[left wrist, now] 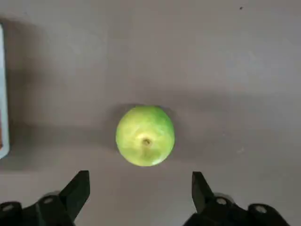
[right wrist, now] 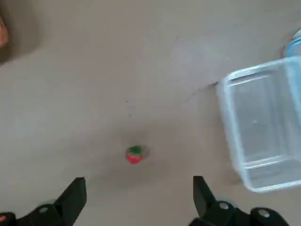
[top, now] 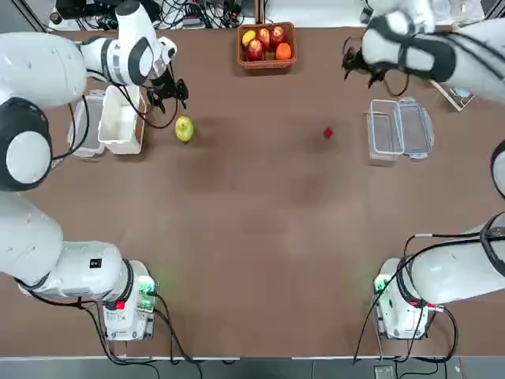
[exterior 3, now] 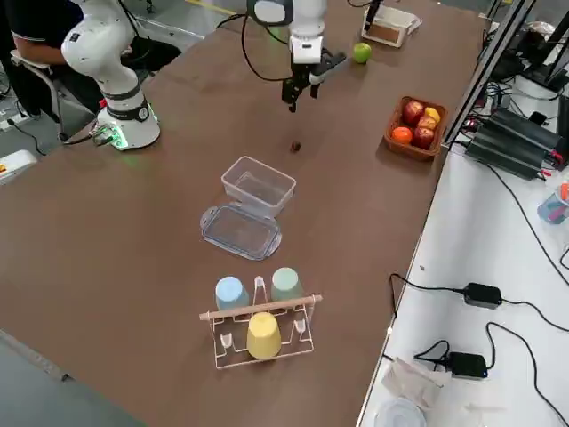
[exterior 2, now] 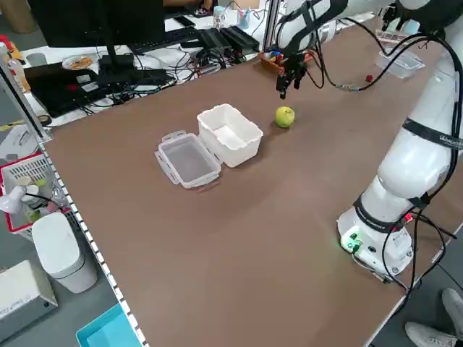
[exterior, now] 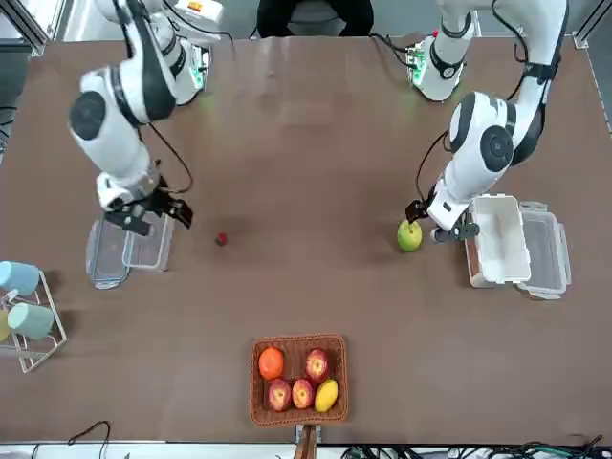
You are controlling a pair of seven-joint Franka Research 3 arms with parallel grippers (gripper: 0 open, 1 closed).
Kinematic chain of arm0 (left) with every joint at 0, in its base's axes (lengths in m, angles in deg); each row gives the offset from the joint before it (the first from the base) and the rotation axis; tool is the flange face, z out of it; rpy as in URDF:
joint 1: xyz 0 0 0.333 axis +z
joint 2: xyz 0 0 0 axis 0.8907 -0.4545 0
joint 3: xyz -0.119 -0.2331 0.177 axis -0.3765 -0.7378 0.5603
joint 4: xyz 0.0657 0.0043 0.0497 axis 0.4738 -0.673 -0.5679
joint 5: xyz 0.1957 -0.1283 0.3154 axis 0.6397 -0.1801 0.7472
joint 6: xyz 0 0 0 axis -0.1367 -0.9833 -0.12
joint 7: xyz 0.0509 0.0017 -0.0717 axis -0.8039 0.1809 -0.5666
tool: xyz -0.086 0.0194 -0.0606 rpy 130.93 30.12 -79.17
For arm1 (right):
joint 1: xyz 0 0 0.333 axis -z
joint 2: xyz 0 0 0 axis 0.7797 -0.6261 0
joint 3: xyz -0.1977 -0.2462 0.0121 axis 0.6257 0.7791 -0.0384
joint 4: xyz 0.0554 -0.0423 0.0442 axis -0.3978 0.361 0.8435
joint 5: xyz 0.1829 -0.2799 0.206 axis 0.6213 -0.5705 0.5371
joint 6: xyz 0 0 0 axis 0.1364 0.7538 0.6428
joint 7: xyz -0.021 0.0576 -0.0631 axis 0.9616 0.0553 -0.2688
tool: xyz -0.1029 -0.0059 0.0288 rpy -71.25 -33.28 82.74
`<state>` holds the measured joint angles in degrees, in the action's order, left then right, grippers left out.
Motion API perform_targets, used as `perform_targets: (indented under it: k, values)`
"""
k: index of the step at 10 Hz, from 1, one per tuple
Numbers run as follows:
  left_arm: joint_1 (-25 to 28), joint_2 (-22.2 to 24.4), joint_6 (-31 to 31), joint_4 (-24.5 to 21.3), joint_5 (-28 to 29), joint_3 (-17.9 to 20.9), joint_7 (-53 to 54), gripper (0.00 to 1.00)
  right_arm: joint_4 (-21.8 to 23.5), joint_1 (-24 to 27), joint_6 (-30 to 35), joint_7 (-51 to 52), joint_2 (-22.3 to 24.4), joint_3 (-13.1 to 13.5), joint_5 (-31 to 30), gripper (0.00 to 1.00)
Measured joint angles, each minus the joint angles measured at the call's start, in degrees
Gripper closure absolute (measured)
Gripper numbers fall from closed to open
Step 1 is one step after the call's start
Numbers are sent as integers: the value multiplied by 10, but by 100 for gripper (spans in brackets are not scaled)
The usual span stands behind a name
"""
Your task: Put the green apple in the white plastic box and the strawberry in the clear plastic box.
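Note:
The green apple (top: 184, 129) rests on the brown table just right of the white plastic box (top: 120, 120). My left gripper (top: 167, 95) hovers open a little behind the apple (left wrist: 145, 135), one finger (left wrist: 77, 190) out to each side of it, not touching. The tiny red strawberry (top: 328, 133) lies on the table left of the clear plastic box (top: 384, 130), whose lid (top: 416, 126) is folded out flat. My right gripper (top: 357, 65) hangs open above and behind the strawberry (right wrist: 134, 155), apart from it. Both boxes hold nothing.
A wicker basket (top: 267, 46) of red, orange and yellow fruit sits at the table's far middle edge. The white box's lid (top: 85, 126) lies flat on its outer side. A wire rack with coloured cups (exterior: 24, 316) stands beyond the clear box.

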<state>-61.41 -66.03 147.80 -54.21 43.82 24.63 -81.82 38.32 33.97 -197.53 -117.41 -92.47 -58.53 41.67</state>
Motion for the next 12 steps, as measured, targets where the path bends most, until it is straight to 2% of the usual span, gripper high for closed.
perform_targets:
  k: [3, 4, 7, 12]
  values:
    - [-2, -60, 67, 0, 7, -1, 0, 3, 53, -48, -173, -29, -101, 0, 0, 0]
    - [-6, -75, 76, 1, 32, -1, -4, 1, 65, -55, -213, -31, -129, 1, -1, 0]
    - [-18, -111, 82, 14, 130, -3, -70, 0, 87, -60, -253, -30, -155, 1, -3, 0]
    - [-17, -161, 118, 21, 160, -3, -82, 0, 107, -70, -265, -30, -166, 2, -13, 0]
